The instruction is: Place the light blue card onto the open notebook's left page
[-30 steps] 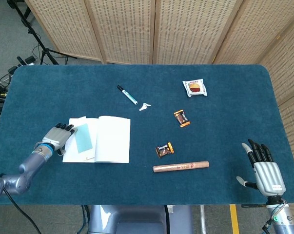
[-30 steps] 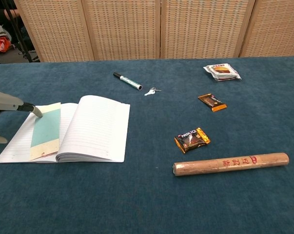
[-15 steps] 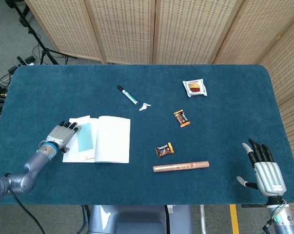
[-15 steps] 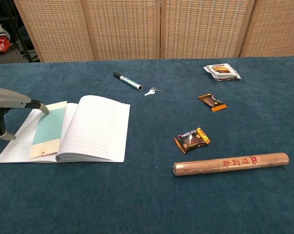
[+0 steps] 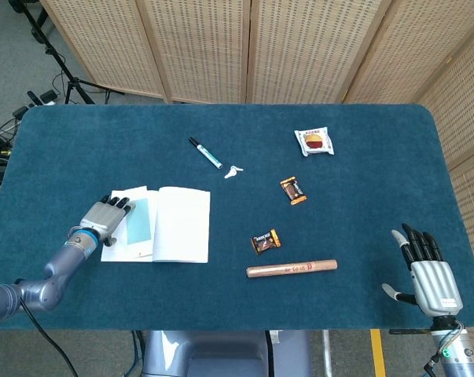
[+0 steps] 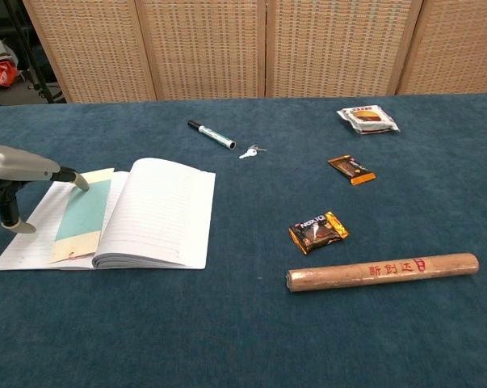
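Note:
An open lined notebook (image 5: 174, 224) (image 6: 158, 212) lies on the blue table at the left. The light blue card (image 5: 137, 221) (image 6: 82, 213) lies flat on its left page, next to the spine. My left hand (image 5: 105, 219) (image 6: 17, 168) rests on the left page with fingers spread; one dark fingertip (image 6: 80, 180) touches the card's far edge. It grips nothing. My right hand (image 5: 428, 273) hovers open over the table's near right corner, palm down, far from the notebook; the chest view does not show it.
A green marker (image 5: 206, 153) and a small key (image 5: 233, 172) lie behind the notebook. Two snack packets (image 5: 293, 191) (image 5: 266, 241), a wrapped roll (image 5: 292, 269) and a white packet (image 5: 315, 142) are to the right.
My left hand has slid a little to the right over the left page, pushing the card closer to the spine. The right hand has not moved.

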Robot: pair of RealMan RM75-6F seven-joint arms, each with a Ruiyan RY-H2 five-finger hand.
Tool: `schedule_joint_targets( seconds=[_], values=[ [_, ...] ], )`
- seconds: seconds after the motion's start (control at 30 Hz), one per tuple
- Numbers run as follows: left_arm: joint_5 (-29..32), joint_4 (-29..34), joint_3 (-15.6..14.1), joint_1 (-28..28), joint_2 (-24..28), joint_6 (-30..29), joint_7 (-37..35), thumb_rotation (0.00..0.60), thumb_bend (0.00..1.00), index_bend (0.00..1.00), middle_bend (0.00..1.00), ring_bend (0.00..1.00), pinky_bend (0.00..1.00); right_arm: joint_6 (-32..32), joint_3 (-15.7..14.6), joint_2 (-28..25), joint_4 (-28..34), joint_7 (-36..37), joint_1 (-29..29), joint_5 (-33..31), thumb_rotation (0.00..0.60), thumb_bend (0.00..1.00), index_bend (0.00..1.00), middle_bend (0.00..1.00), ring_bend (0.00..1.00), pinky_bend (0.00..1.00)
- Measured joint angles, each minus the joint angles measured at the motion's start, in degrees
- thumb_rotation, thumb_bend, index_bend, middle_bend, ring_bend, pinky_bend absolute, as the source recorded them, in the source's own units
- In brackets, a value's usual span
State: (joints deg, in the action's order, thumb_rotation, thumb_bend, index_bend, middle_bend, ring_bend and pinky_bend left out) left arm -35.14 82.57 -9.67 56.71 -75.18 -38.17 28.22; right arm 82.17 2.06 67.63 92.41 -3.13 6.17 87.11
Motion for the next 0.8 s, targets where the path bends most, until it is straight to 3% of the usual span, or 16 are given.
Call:
schedule_joint_targets(
  seconds=[0.8],
  values=[
    [-1.3,0.4,1.6,-0.1,-2.3,-2.4,1.9,0.600,0.31,0.00,0.00,0.00,0.00,0.4,-0.1,-0.1,0.0,0.2,-0.1,0.4,0.600,0.16,0.00,0.00,0.00,0.00]
  ],
)
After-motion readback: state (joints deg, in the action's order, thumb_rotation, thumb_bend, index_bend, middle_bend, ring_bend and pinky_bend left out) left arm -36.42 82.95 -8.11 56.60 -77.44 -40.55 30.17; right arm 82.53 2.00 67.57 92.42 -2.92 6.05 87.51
